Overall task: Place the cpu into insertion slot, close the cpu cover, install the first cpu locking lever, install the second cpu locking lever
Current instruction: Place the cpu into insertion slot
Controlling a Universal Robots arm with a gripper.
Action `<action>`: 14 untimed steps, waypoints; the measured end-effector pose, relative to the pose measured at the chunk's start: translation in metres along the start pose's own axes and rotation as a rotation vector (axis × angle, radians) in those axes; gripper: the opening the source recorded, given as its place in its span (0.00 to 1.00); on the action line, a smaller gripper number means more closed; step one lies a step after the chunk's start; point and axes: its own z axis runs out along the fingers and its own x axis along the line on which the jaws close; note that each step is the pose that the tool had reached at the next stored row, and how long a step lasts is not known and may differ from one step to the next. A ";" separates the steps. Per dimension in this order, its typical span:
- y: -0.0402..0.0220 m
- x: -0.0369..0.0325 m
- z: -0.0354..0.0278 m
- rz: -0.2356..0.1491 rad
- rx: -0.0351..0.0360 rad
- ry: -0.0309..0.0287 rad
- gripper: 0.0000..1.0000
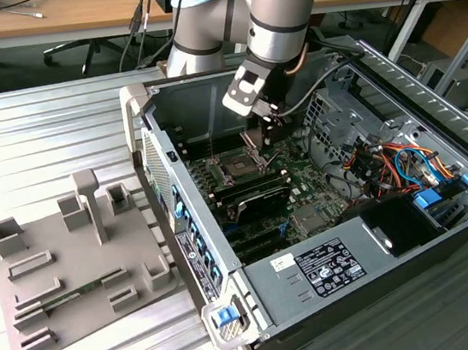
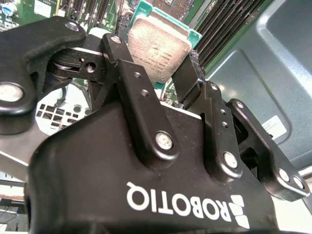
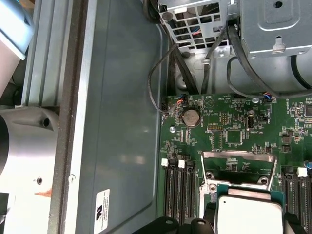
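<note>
My gripper (image 2: 156, 66) is shut on the cpu (image 2: 158, 46), a flat square chip with a silvery top on a green edge, pinched between two black fingers (image 2: 187, 73). In the first wrist view the cpu (image 3: 249, 214) hangs just in front of the cpu cover (image 3: 239, 160), a silvery frame that stands hinged open. In the exterior view the gripper (image 1: 269, 131) is low inside the open computer case, a little behind and to the right of the dark square insertion slot (image 1: 240, 167) on the green board. I cannot tell how far the chip is above the board.
Long black memory slots (image 3: 178, 195) flank the socket. A metal drive cage (image 3: 204, 24) with loose cables sits to the right of it in the exterior view. The grey case wall (image 3: 122, 122) is on one side, and the power supply (image 1: 332, 266) and coloured cables (image 1: 396, 162) on the other. A grey parts fixture (image 1: 73, 265) lies outside the case.
</note>
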 end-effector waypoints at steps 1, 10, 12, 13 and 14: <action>-0.0001 0.0000 0.0002 0.000 0.0000 0.0000 0.55; -0.0012 0.0000 0.0014 0.000 0.0000 0.0000 0.55; -0.0015 0.0000 0.0017 0.000 0.0000 0.0000 0.55; -0.0017 0.0000 0.0020 0.000 0.0000 0.0000 0.55; -0.0019 0.0000 0.0021 0.000 0.0000 0.0000 0.55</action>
